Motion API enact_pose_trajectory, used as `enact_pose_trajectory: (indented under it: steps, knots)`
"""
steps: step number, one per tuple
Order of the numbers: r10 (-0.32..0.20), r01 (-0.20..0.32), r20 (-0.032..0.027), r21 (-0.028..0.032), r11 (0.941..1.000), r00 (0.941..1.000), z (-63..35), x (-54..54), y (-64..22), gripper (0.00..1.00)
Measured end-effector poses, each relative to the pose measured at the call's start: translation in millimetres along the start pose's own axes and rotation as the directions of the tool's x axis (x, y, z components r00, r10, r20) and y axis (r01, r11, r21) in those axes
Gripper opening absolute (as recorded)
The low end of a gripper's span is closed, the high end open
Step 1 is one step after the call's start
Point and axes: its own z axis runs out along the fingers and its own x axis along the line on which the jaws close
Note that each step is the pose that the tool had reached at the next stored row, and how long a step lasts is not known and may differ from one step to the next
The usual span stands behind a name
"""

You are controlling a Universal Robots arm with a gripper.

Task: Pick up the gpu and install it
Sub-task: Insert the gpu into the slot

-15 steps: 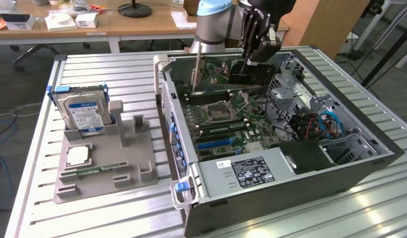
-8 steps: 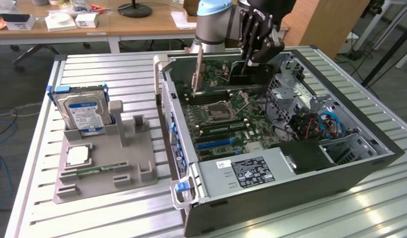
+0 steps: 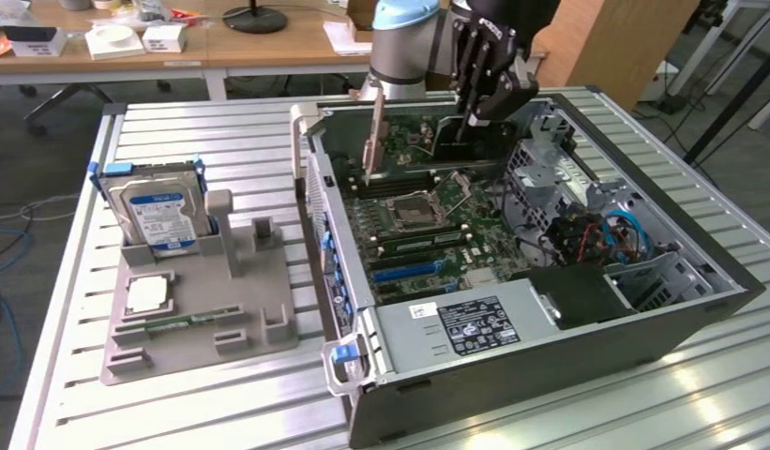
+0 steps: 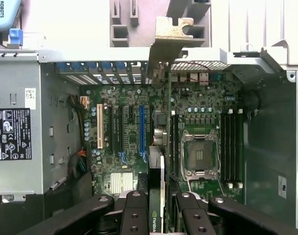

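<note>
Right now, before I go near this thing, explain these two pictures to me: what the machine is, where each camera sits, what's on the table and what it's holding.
The machine is a single robot arm with a black gripper at its end. The exterior view comes from a camera standing off the arm. The wrist view comes from a camera on the arm's wrist, looking past the gripper into the case. On the slatted metal table sits an open computer case. To the exterior view's left is a grey holder carrying a hard drive and a memory stick. The gripper is shut on the gpu, a dark card with a pale bracket, held over the motherboard inside the case.
</note>
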Motion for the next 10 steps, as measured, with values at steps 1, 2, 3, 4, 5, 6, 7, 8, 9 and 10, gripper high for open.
enact_pose_trajectory:
  steps: [1,2,3,4,5,6,7,8,9,10]
  knots:
    - [0.0,0.0,0.0,0.0,1.0,1.0,1.4,0.0,-0.1,0.27]
    - [0.0,0.0,0.0001,0.0001,1.0,1.0,3.0,0.1,-0.1,0.27]
    - [0.0,0.0,0.0,0.0,1.0,1.0,4.8,0.1,-0.2,0.27]
    - [0.0,0.0,0.0,0.0,1.0,1.0,6.5,0.2,-0.3,0.27]
    - [0.0,0.0,0.0,0.0,1.0,1.0,8.1,0.2,-0.4,0.27]
    - [0.0,0.0,-0.0001,0.0,1.0,1.0,9.7,0.2,-0.5,0.27]
    - [0.0,0.0,-0.0001,-0.0001,1.0,1.0,11.4,0.3,-0.6,0.27]
    - [0.0,0.0,0.0,0.0,1.0,1.0,13.1,0.3,-0.6,0.27]
    - [-0.001,0.001,0.0,0.0,1.0,1.0,14.8,0.3,-0.7,0.27]
    - [-0.001,0.001,0.0,0.0,1.0,1.0,16.5,0.4,-0.8,0.27]
